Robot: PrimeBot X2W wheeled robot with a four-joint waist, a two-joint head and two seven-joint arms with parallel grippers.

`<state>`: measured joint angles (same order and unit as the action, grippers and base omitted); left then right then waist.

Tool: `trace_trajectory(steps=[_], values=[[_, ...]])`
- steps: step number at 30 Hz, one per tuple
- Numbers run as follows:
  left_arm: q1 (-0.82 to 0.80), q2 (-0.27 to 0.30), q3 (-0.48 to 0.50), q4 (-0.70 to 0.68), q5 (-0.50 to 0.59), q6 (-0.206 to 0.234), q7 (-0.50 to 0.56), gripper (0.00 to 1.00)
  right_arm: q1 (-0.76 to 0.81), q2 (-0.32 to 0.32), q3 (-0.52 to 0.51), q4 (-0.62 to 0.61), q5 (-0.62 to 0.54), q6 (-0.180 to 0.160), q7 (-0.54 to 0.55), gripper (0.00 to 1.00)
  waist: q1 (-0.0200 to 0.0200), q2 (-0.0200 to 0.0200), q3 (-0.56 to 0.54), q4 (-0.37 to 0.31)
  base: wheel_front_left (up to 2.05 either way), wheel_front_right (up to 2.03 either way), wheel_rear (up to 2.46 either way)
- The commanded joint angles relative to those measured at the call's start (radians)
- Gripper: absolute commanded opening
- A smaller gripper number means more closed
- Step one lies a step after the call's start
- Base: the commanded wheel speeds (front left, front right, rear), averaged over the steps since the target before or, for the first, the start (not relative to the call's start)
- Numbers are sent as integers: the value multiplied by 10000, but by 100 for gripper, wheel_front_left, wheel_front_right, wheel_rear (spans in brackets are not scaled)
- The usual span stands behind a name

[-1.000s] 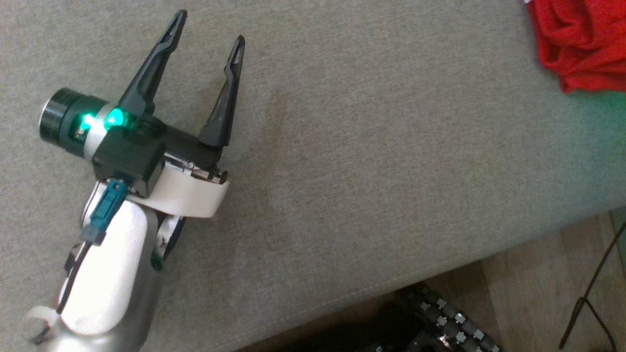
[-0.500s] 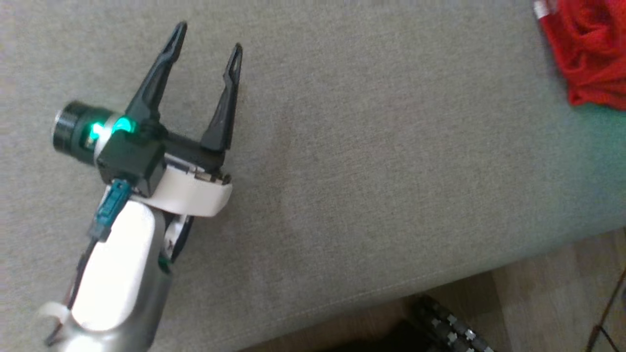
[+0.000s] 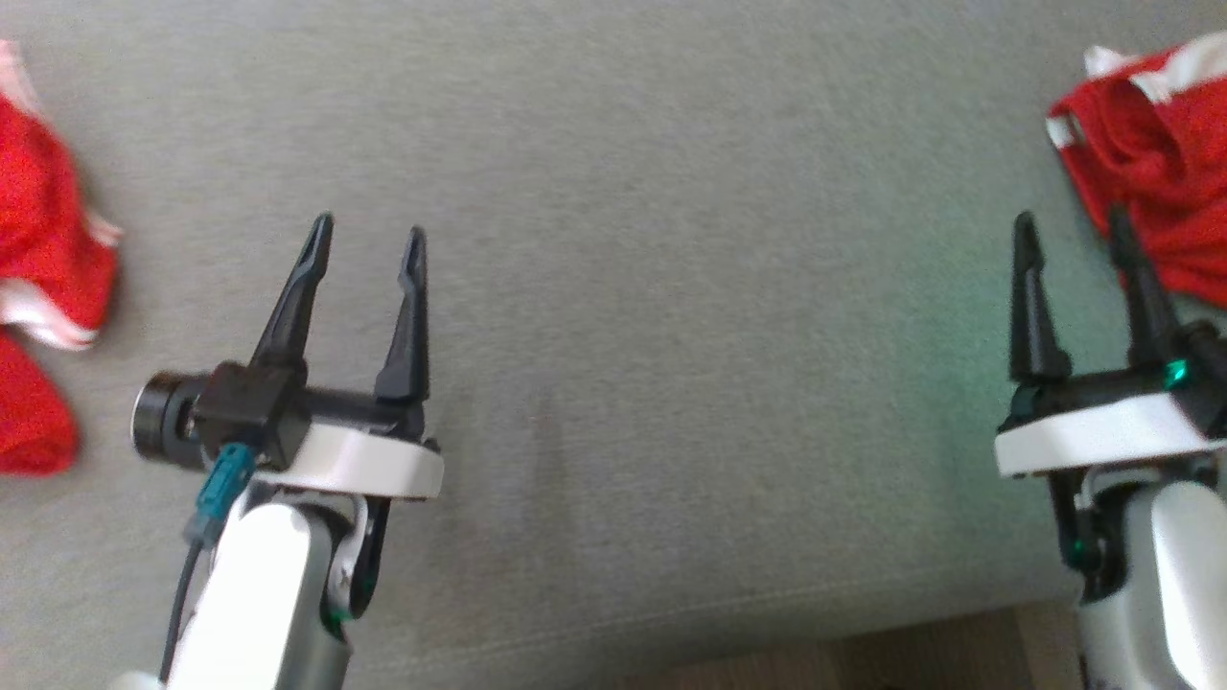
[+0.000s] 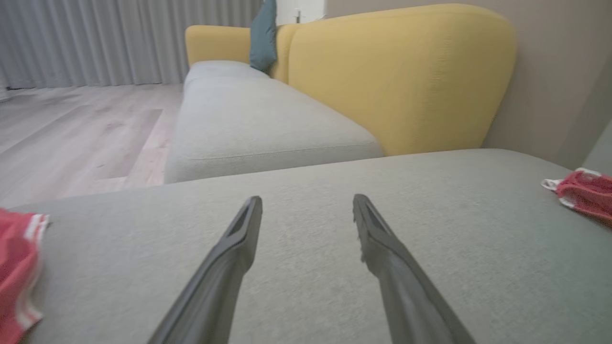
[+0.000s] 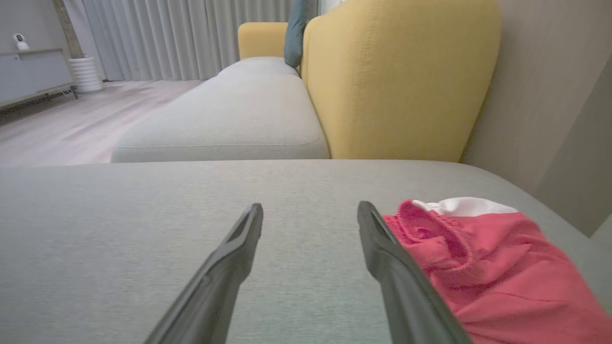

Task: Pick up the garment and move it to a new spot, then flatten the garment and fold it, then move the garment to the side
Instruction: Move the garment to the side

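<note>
Head view looks down on a grey cushion (image 3: 671, 287), with both pincers over it, fingers spread apart: left pincer (image 3: 368, 227) and right pincer (image 3: 1071, 217). The red garment (image 3: 1160, 163) lies crumpled at the cushion's right end, just beside the right pincer. Another red cloth (image 3: 38, 240) lies at the left edge. Beyond stand a yellow backrest (image 5: 401, 81), grey curtains (image 5: 191, 38) and a wood floor (image 4: 71, 129).

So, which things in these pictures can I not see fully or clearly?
- Red garment on the right: cut by the head view's right edge; whether folded is unclear.
- Red cloth on the left: cut by the head view's left edge, blurred; shape unclear.
- Right wrist view: a finger of the right end effector hides that garment's edge.
</note>
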<state>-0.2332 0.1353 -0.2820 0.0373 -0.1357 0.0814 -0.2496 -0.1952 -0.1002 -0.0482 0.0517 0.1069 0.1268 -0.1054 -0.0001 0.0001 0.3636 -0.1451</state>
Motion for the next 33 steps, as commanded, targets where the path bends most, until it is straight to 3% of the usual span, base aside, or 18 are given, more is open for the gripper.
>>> trace_trajectory(steps=[1,5,11,23,33], values=[[13,63,411,-260,-51,92,-109,100,82,-3,256,-437,96,39,33,100,1,-1,-607,640,0,0,0],[517,15,652,-218,-178,363,-117,100,696,217,497,-946,177,39,157,100,1,-1,-1248,1350,0,0,0],[1173,91,797,-26,-255,522,-119,100,1457,363,454,-1286,177,39,439,100,1,-1,-2116,1719,0,0,0],[2150,331,667,280,-318,551,36,100,2994,473,283,-1907,299,39,1081,100,1,-1,-3497,1806,0,0,0],[2489,465,536,205,-347,614,289,100,3444,494,244,-2000,345,39,1275,100,1,-1,-3865,1771,0,0,0]])
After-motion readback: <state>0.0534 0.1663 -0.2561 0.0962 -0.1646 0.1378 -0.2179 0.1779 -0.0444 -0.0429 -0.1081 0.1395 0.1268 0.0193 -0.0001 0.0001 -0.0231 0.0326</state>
